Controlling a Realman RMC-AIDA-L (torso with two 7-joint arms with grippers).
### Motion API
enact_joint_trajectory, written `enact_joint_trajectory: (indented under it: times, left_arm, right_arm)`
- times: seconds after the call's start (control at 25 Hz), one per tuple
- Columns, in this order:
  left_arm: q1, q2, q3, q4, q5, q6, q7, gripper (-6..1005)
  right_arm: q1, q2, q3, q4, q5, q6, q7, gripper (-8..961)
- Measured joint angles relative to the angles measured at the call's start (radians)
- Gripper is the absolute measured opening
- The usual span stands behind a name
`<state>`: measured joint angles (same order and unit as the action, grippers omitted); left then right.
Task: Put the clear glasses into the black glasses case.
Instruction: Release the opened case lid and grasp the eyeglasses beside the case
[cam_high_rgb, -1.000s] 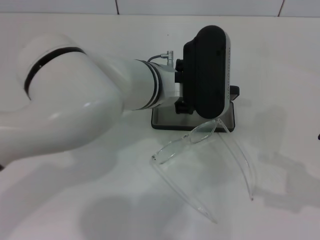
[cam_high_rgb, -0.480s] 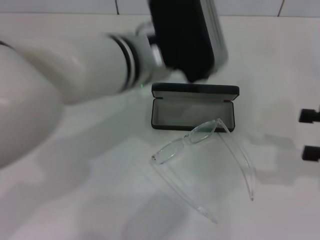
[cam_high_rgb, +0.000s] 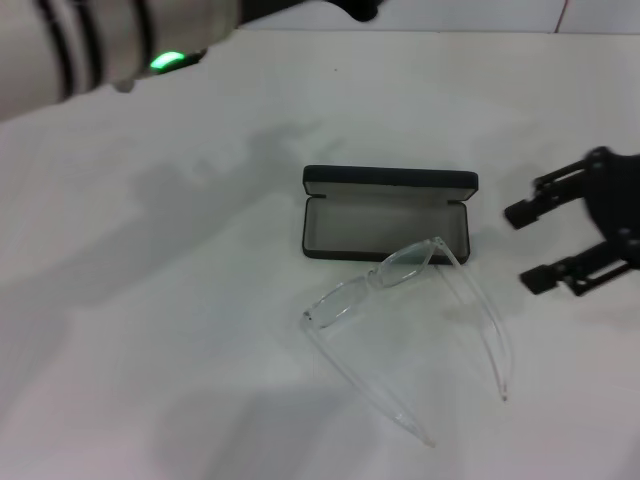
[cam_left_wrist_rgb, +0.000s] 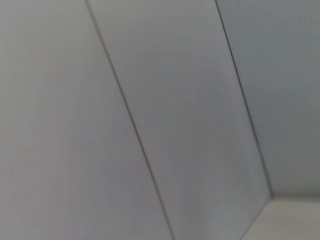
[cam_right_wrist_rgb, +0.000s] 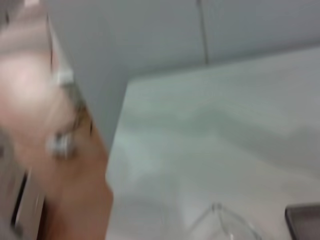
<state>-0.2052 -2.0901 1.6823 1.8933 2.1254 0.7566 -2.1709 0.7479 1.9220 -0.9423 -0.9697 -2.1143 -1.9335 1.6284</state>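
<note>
A white, smooth table (cam_high_rgb: 180, 330) fills the head view. Near its middle lies one case (cam_high_rgb: 388, 214): slim, rectangular, matte black, with rounded corners. It is open, its lid standing up along the far edge, and the tray inside shows a soft grey lining.

One pair of glasses (cam_high_rgb: 400, 320) lies on the table just in front of the case, on the robot's side. They are colourless, see-through plastic, faint against the white. The front with its two lenses runs at a slant, and its farther end touches or overlaps the case's front rim. Two long, thin clear temples stretch away from the front toward the robot, spread apart. The glasses are outside the case.

The right gripper (cam_high_rgb: 530, 246) reaches in from the right edge, near the case's right end and apart from it. Its two black fingers (cam_high_rgb: 545, 189) are spread wide with nothing between them.

Of the left arm (cam_high_rgb: 100, 40), only a white, rounded section with dark bands and one green light shows, in the top left corner. Its claw cannot be seen in any view, so I cannot tell how it stands.

The left wrist view shows only pale flat panels with thin dark seams. The right wrist view is badly smeared; a clear curved shape low in it is probably the glasses.
</note>
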Motion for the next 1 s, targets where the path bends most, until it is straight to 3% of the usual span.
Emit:
enact_joint_trajectory:
  times: [0.24, 0.36, 0.44, 0.48, 0.76, 0.96, 1.0]
  left_arm:
    - [0.029, 0.001, -0.200, -0.064, -0.379, 0.158, 0.152, 294]
    - [0.014, 0.000, -0.334, -0.131, -0.493, 0.321, 0.181, 290]
    - [0.005, 0.000, -0.407, -0.183, -0.561, 0.436, 0.209, 287]
    - [0.006, 0.000, -0.446, -0.212, -0.595, 0.504, 0.232, 286]
    - [0.044, -0.001, -0.558, -0.284, -0.645, 0.661, 0.279, 277]
    - [0.035, 0.002, -0.643, -0.322, -0.646, 0.778, 0.285, 270]
    - [0.019, 0.004, -0.698, -0.360, -0.647, 0.862, 0.286, 269]
  right_arm:
    - [0.197, 0.050, -0.123, 0.004, -0.186, 0.045, 0.028, 736]
    - [0.282, 0.090, -0.205, 0.012, -0.278, 0.090, 0.031, 726]
    - [0.309, 0.100, -0.277, 0.016, -0.297, 0.127, 0.038, 720]
    - [0.315, 0.102, -0.312, 0.016, -0.296, 0.142, 0.042, 716]
    - [0.343, 0.105, -0.465, 0.011, -0.268, 0.241, 0.047, 692]
    - [0.347, 0.105, -0.547, 0.009, -0.250, 0.307, 0.046, 674]
    - [0.347, 0.106, -0.559, 0.010, -0.248, 0.317, 0.046, 672]
